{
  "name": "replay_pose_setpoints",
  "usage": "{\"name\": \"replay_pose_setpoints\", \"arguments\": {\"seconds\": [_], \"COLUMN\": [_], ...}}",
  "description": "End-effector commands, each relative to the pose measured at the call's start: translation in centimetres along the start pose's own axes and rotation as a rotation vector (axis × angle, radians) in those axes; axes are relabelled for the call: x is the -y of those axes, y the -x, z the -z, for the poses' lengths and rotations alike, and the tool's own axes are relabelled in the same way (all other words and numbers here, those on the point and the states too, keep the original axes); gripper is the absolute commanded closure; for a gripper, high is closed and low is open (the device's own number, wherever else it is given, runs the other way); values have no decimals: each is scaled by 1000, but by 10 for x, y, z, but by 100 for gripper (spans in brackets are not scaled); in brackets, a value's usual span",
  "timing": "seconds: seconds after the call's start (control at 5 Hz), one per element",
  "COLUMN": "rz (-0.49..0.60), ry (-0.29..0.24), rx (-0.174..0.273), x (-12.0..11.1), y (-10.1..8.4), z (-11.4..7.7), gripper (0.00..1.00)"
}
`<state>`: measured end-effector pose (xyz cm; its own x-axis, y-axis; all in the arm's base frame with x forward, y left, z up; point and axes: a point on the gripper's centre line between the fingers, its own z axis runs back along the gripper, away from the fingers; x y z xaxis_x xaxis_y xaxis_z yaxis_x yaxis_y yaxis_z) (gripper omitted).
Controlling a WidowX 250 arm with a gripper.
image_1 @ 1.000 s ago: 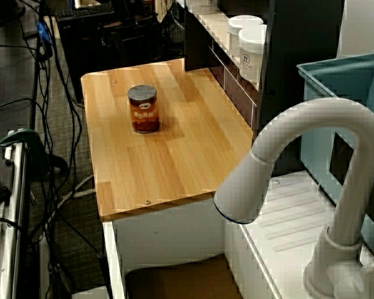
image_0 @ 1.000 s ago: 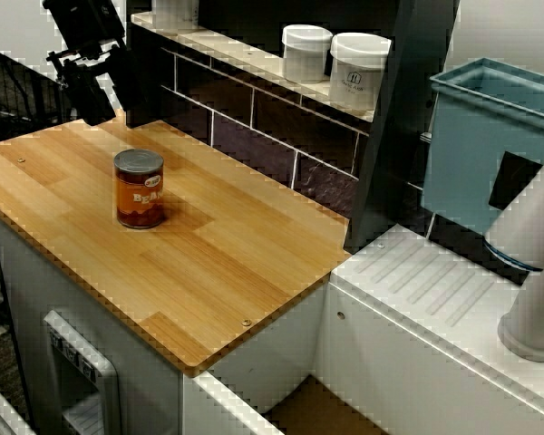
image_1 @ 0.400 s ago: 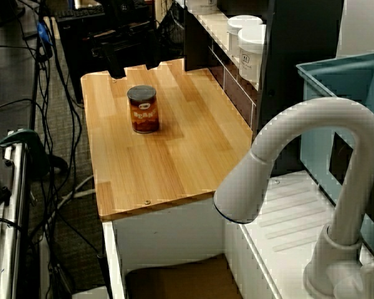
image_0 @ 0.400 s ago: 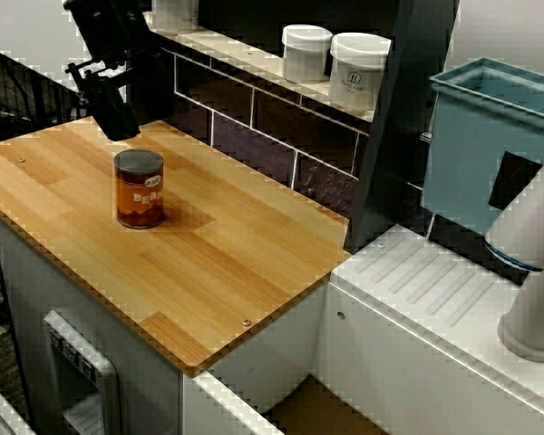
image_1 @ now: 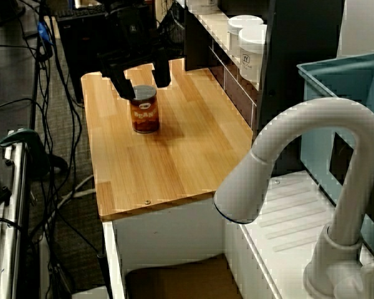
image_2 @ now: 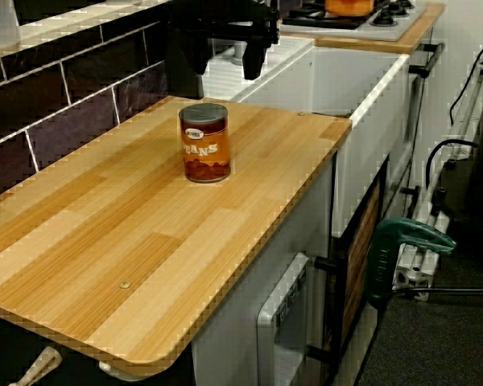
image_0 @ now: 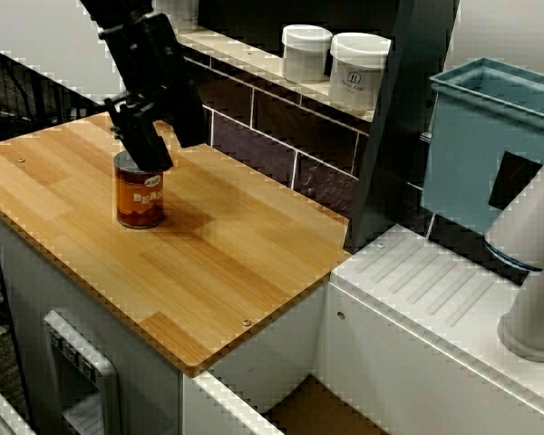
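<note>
A red-brown bean can point(image_0: 139, 188) with a grey lid stands upright on the wooden counter point(image_0: 245, 263). My black gripper point(image_0: 168, 138) hangs open just above and behind the can's top, and nothing is held between its fingers. From over the faucet, the gripper point(image_1: 141, 81) has one finger on each side of the lid of the can point(image_1: 144, 110). In the view from across the counter, the gripper point(image_2: 225, 56) sits at the top edge. There the can point(image_2: 205, 143) stands a short way below it.
Two white jars point(image_0: 306, 53) point(image_0: 358, 71) stand on the shelf above the dark tiled backsplash. A teal bin point(image_0: 490, 136) and a white faucet point(image_1: 287, 162) are past the counter's right end by the sink drainboard point(image_0: 435, 290). A green clamp point(image_2: 406, 241) sits beside the cabinet.
The gripper has swung in from the counter's far left corner toward the can, ending just over its lid. The can has not moved.
</note>
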<state>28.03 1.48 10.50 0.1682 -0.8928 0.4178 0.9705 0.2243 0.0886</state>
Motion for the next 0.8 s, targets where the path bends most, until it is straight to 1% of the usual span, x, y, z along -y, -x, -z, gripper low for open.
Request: {"name": "replay_pose_setpoints", "arguments": {"seconds": [0.0, 0.2, 0.4, 0.6], "rz": [17, 14, 21, 27], "ry": [-52, -36, -24, 24], "rx": [-68, -82, -75, -61], "x": [9, 6, 4, 0], "y": [21, 31, 41, 54], "z": [23, 29, 16, 7], "gripper": [0, 0, 0, 0]}}
